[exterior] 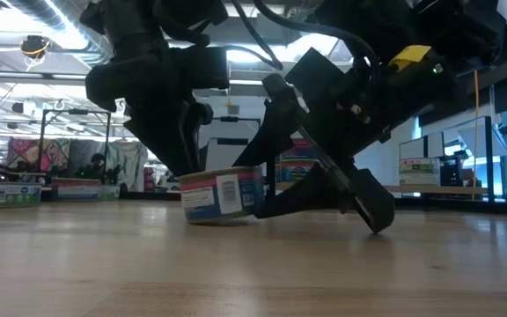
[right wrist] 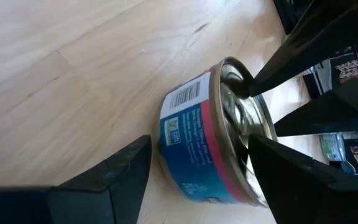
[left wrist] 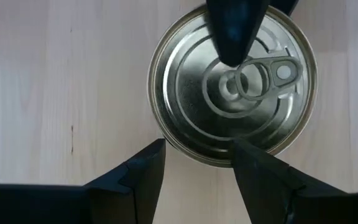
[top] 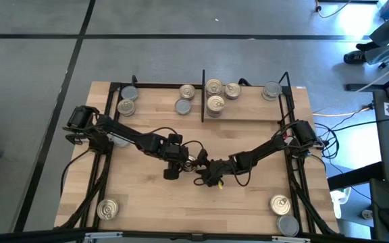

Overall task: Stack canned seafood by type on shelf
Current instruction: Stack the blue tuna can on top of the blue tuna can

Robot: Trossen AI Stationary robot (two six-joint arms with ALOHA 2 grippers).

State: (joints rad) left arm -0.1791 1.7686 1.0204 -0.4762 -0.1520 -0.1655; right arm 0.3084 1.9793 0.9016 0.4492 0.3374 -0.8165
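1. Both arms are meeting at frame centre in the high view, over one tin [exterior: 223, 195] sitting upright on the worktop [top: 147, 202].
2. Left end effector [left wrist: 197, 168] is hanging right above the tin, fingers [left wrist: 140, 171] parted, gripping nothing. They are framing the gold pull-tab lid's near rim; contact cannot be told.
3. Right end effector [right wrist: 197, 168] is coming in low from the side, jaws spread wide. One finger [right wrist: 120, 168] is sitting on the label side, the other over the lid; tin not clamped.
4. Shelf [top: 248, 115] is lying at upper centre of the high view, black divider [top: 202, 94] standing at its left end.
5. More tins are sitting in two groups: one on the worktop left of the divider [top: 186, 91] and one on the shelf right of it [top: 215, 86].
6. Loose tins are sitting at lower left [top: 107, 209] and lower right [top: 279, 202].
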